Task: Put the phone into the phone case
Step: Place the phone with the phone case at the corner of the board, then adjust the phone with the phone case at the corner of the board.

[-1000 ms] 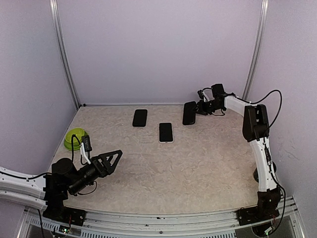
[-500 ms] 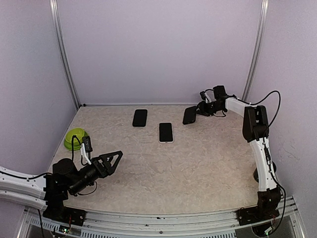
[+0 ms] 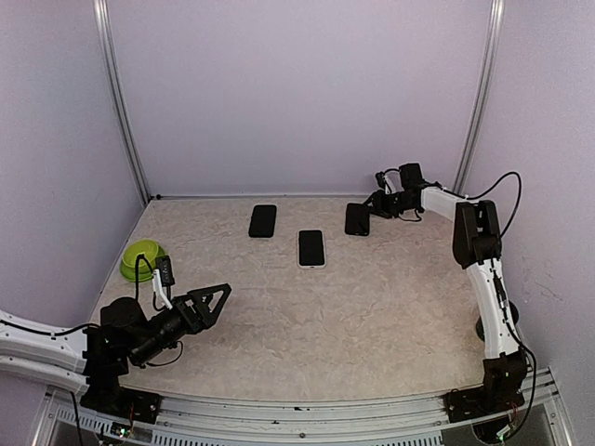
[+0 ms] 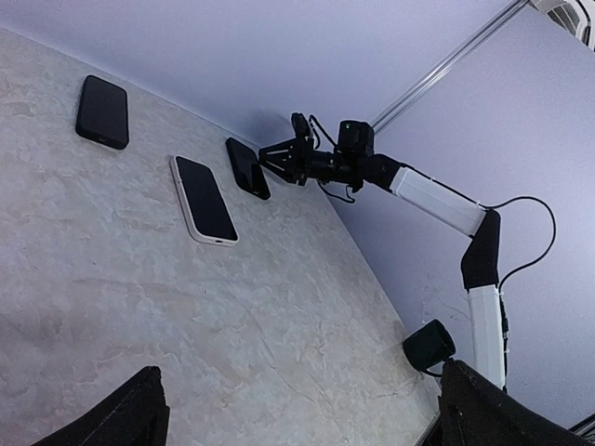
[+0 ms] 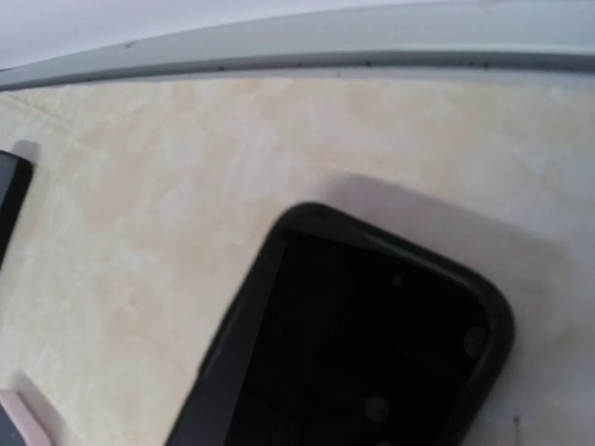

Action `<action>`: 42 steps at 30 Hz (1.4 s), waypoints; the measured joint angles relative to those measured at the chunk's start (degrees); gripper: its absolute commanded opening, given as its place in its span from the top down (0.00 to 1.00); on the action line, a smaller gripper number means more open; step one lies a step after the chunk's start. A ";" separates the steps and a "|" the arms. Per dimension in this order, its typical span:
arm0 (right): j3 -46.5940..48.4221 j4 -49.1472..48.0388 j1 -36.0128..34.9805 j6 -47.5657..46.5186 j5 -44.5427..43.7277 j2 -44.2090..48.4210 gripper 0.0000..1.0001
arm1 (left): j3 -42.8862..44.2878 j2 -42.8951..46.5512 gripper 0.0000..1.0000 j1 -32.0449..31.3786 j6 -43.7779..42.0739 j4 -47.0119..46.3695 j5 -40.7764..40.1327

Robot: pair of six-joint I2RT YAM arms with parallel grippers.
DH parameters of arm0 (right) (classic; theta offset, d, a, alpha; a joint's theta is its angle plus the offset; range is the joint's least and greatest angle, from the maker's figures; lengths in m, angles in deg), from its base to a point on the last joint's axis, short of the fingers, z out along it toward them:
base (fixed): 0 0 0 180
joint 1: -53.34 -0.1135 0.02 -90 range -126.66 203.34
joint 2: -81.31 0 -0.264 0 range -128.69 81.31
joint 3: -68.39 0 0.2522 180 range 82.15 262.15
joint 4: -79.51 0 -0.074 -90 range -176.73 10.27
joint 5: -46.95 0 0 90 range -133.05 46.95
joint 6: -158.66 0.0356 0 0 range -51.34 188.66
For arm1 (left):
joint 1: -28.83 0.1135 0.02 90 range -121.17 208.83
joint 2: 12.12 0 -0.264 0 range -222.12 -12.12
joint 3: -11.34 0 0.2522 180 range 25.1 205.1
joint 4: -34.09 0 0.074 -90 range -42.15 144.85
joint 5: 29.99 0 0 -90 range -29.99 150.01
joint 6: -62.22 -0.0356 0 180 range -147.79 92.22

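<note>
The phone case (image 3: 357, 219) with the black phone in it lies near the far right corner of the worktop (image 3: 372, 316). The right end effector (image 3: 376, 205) is just beside it, grip unclear. The left end effector (image 3: 210, 299) gapes idle. The case looks positioned; next comes pressing the phone into place.

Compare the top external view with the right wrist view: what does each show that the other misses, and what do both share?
Only the top external view shows the green bowl, the open left gripper, and the right gripper close beside the black phone case. Only the right wrist view shows the phone's screen inside that case and the raised rim close up; its own gripper is out of frame. Both views show the black phone case lying on the marbled table.
</note>
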 measured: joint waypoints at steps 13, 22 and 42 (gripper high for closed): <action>-16.55 -2.84 -4.46 -1.57 -14.84 9.94 0.01 | 0.00 -0.70 0.01 0.00 0.00 0.66 -0.85; -16.96 -0.59 -11.17 -2.40 -28.44 11.32 0.00 | 0.00 -2.03 0.01 0.00 -0.02 0.61 -0.83; -10.03 6.12 -15.08 3.67 -45.53 8.00 0.00 | -2.01 -1.03 0.01 0.00 0.04 -0.37 -1.09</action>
